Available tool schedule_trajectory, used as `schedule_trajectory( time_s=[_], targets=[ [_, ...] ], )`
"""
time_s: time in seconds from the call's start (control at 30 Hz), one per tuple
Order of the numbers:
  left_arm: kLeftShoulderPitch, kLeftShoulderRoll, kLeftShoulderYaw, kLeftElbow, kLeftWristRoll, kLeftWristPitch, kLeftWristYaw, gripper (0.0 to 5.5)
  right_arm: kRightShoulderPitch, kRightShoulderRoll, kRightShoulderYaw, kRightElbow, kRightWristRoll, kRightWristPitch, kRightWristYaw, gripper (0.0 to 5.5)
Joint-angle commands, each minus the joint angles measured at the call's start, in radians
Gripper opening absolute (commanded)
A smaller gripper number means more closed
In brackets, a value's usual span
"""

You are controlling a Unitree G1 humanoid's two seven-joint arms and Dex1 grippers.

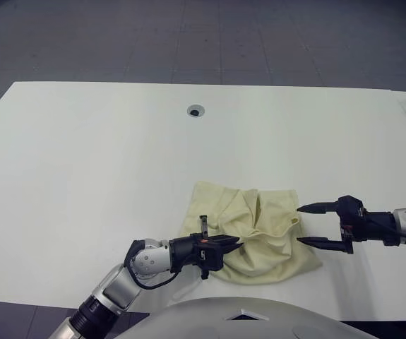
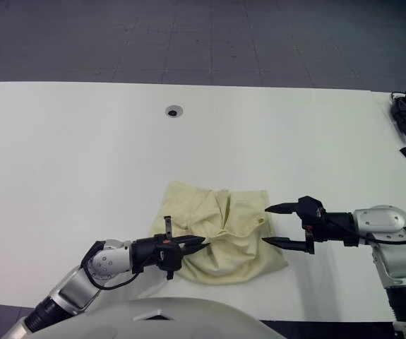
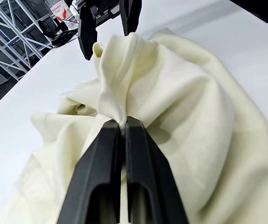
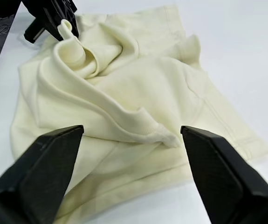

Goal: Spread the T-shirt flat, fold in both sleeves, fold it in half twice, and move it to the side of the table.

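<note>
The soft pale-yellow shirt point(image 1: 263, 233) lies bunched on the smooth white table point(image 1: 82, 176); at its left the left gripper point(image 1: 232, 244) pinches a cloth ridge, at its right the right gripper point(image 1: 300, 224) gapes wide

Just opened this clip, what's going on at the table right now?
The robot is working on a pale yellow T-shirt that lies crumpled near the front edge of a white table. The left gripper is shut on a pinch of cloth at the shirt's left side. The right gripper is open at the shirt's right edge, one finger on either side of a raised fold, not gripping it. The shirt is not yet spread flat, and no sleeve has been folded in.
</note>
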Motion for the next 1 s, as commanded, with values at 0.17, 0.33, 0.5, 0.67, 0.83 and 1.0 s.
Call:
schedule_trajectory(
  time_s=[0.17,0.33,0.5,0.67,0.83,1.0],
  targets=[
    [-0.002,0.011,-0.007,-0.017,0.009,0.017,-0.01,0.0,-0.084,-0.005,0.077,0.063,-0.086,-0.077,-0.01,2.43],
    [-0.007,0.011,-0.013,-0.017,0.011,0.021,-0.015,0.0,-0.095,-0.005,0.102,0.07,-0.097,-0.089,-0.004,1.62],
    [-0.013,0.01,-0.015,-0.018,0.012,0.025,-0.017,0.0,-0.095,-0.011,0.11,0.083,-0.102,-0.104,-0.001,0.75],
    [-0.017,0.009,-0.017,-0.019,0.011,0.028,-0.015,0.0,-0.093,-0.02,0.105,0.082,-0.097,-0.11,0.013,0.02],
    [-0.023,0.008,-0.014,-0.015,0.007,0.029,-0.015,0.0,-0.078,-0.032,0.09,0.075,-0.088,-0.118,0.022,0.02],
    [-0.03,0.002,0.017,-0.032,-0.036,0.036,-0.007,0.0,-0.044,-0.048,0.044,0.049,-0.06,-0.131,0.019,0.02]
  ],
)
